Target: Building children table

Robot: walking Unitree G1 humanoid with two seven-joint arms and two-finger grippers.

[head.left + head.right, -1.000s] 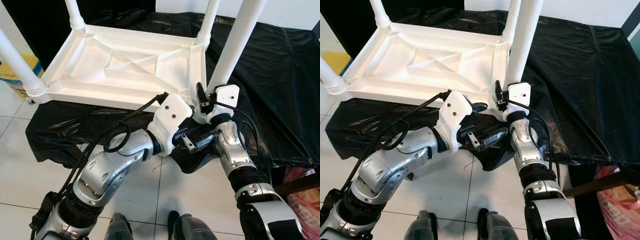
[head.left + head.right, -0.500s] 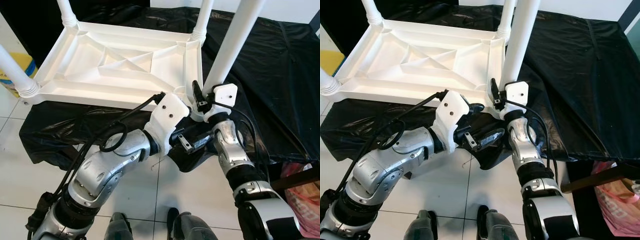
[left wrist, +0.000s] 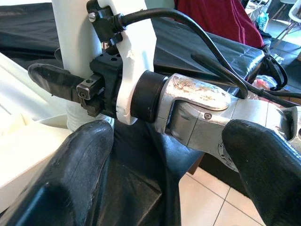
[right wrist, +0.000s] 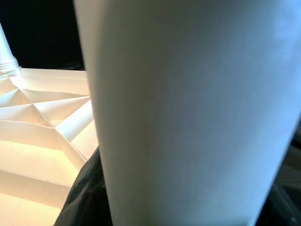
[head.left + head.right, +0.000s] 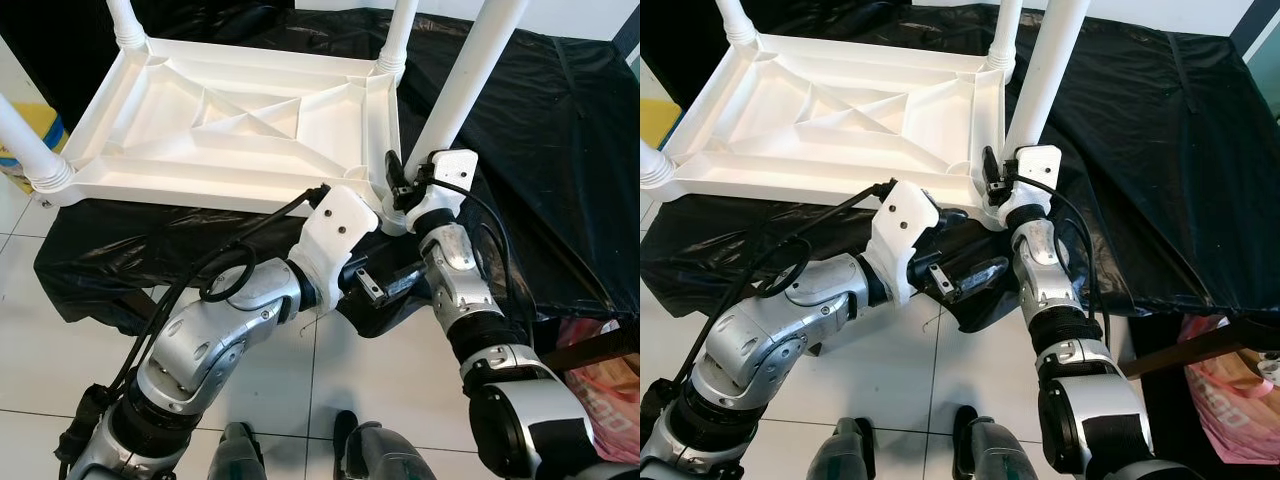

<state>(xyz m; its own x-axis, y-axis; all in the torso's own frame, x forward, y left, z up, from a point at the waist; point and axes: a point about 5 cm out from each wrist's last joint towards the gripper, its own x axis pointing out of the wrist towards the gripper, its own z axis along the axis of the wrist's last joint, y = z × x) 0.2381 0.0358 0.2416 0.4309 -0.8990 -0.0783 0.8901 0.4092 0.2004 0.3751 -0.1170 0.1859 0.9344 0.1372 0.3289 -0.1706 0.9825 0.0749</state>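
Table leg (image 5: 462, 90) clamped by right gripper (image 5: 400, 188).

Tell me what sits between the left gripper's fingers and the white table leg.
The right gripper, at the table leg; seen between the left gripper's fingers in the left wrist view.

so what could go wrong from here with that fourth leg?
1. The right tool holds the near-right leg low, at the corner of the upturned white tabletop. The leg leans outward, so it may bind or pop out of its socket.
2. The left tool hovers near the table edge above the black sheet. Bumping the edge could shift the tabletop.
3. The left arm's cable loops near the table edge and might snag.
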